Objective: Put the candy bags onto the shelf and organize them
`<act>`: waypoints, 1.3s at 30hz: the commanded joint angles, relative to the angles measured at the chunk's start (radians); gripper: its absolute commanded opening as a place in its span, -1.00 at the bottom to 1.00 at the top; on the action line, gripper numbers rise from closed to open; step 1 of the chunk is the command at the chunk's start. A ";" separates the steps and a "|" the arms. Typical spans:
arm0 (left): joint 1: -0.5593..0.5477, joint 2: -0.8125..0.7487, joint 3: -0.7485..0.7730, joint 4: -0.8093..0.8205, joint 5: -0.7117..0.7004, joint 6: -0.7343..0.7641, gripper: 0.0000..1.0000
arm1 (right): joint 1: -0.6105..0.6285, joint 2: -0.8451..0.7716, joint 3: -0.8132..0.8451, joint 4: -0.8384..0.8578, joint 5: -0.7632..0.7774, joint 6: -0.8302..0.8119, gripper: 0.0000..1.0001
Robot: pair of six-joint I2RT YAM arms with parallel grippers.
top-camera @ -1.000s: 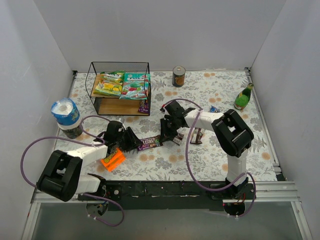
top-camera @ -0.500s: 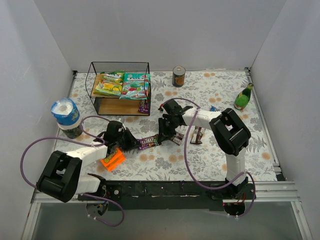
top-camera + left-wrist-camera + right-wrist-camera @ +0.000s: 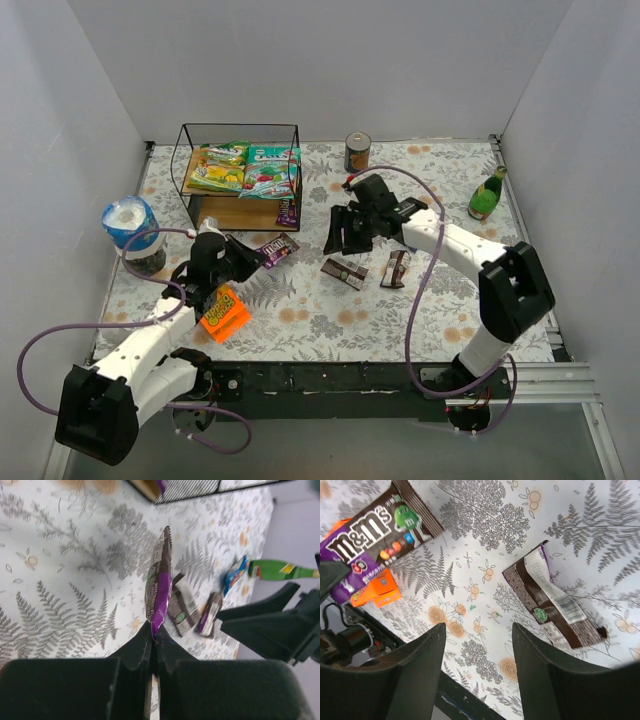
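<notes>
The shelf [image 3: 240,180] stands at the far left of the tabletop [image 3: 300,320]. A yellow-green bag [image 3: 222,170] and a teal bag [image 3: 270,170] lie side by side on its top board, and a small purple packet [image 3: 288,211] sits at its lower right corner. Right of the shelf stands a can [image 3: 357,153], and much farther right a green bottle [image 3: 487,195]. A blue-wrapped tub [image 3: 130,235] stands in front of the shelf's left end. Nearer than that lies an orange package [image 3: 224,312], beside the left arm. Two brown packets [image 3: 344,272] [image 3: 396,268] lie flat in front and to the right of the shelf, near each other but apart.

The M&M's packet [image 3: 375,535] reads "m&m's" in white on purple and brown. The left arm reaches toward the shelf's front. Its left claw [image 3: 245,258] is pinched tight on the packet's near end and holds it edgewise just in front of the shelf's right corner. The right arm bends over the area right of the shelf, and the right claw [image 3: 477,680] is spread wide with nothing in it, above one brown packet.
</notes>
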 commanded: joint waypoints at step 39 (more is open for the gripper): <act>-0.005 0.245 0.077 0.310 -0.579 -0.591 -1.00 | -0.185 -0.486 -0.345 -0.058 -0.079 -0.021 0.23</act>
